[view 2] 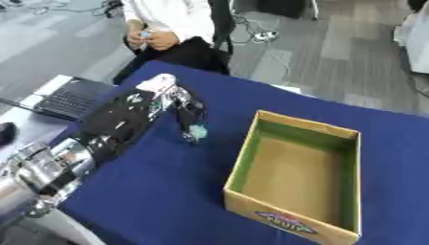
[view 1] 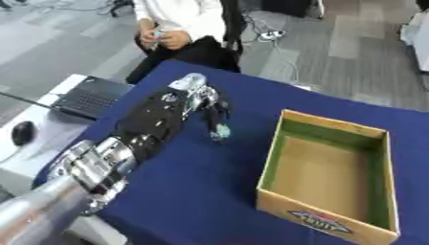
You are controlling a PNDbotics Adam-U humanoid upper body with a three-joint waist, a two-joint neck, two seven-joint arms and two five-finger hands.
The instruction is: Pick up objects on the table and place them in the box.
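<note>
My left hand (view 1: 205, 103) reaches over the blue counter (view 1: 193, 201), fingers curled down around a small pale-blue thing (view 1: 222, 130) at their tips, just above the cloth. The cardboard box (view 1: 335, 165) sits open to its right, near but apart.

Both head eyes look down at a slant across table (view 1: 209, 201) and box (view 1: 331, 177), to the floor beyond.

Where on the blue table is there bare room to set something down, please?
The blue cloth lies bare between the left robot hand and the box, and along the near edge. The box floor shows empty too. It is crowded only where the hand's fingers curl around a small pale-blue object.
</note>
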